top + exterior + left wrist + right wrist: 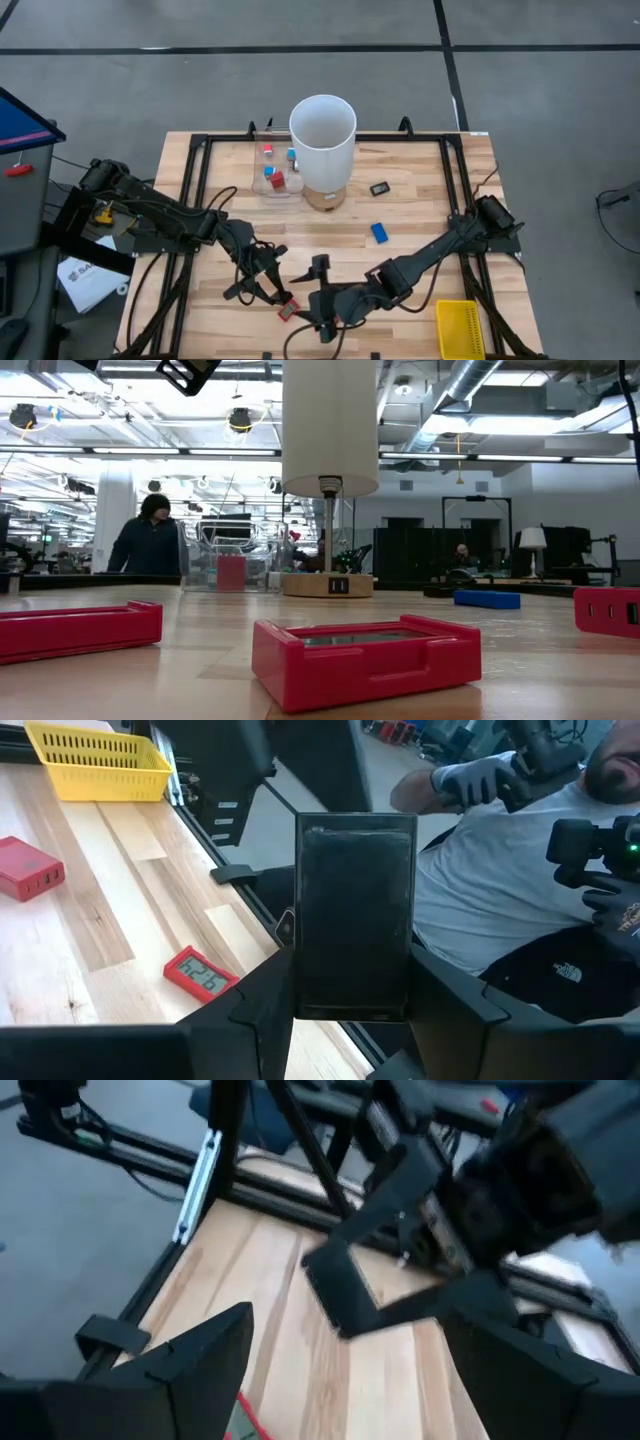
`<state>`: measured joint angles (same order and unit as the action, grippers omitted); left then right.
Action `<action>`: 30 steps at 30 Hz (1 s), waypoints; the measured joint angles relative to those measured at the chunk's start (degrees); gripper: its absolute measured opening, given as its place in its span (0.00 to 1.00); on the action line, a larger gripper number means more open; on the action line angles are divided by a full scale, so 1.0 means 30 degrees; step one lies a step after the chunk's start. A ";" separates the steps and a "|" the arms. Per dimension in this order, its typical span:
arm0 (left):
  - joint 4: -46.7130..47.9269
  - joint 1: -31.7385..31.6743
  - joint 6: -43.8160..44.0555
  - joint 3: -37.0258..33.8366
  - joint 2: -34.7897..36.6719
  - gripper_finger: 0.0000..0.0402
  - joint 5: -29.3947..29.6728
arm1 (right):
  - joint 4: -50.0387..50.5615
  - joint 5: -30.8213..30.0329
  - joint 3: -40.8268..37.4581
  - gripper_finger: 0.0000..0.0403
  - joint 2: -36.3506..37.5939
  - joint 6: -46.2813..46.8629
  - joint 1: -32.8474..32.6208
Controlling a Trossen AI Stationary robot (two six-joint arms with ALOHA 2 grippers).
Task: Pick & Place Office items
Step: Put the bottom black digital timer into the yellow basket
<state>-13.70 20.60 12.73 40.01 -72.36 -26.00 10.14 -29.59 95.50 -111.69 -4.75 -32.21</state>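
My left gripper [265,278] hovers over the table's near middle, shut on a flat black rectangle [354,910]. My right gripper [319,298] is just to its right, open wide and touching nothing; its view shows the left gripper with the black piece [335,1292]. A red piece with a dark display [288,312] lies flat on the table between them [200,972]. A blue piece [380,232] and a black piece [380,188] lie farther back. Red and blue blocks sit in a clear tray [275,172]. My left gripper pinches the black rectangle between its two fingers [452,1008], which press on its two long side edges near its lower end [350,1005]. The piece is lifted clear of the table, and most of it sticks out beyond the fingertips.
A tall white cylinder [322,140] stands on a round wooden base at the table's far middle. The yellow mesh basket [460,328] is at the near right corner. Another red piece [25,870] lies toward the basket. A person [520,890] is by the near edge, another [150,542] in the room behind.
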 joint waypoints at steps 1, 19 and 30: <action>-0.0012 0.0000 0.0000 0.0000 0.0000 0.39 0.0000 | -0.0238 0.0130 0.0000 0.80 -0.0005 -0.0155 0.0000; -0.0027 -0.0029 -0.0051 0.0000 0.0000 0.39 0.0000 | -0.1051 0.2391 0.0000 0.68 -0.0056 -0.0279 0.0845; -0.0027 -0.0029 -0.0066 0.0000 0.0000 0.39 -0.0007 | -0.1028 0.2508 0.0000 0.68 -0.0056 -0.0264 0.1042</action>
<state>-13.78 20.51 12.53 40.01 -72.36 -26.02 7.05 -22.06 95.50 -111.85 -5.54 -29.08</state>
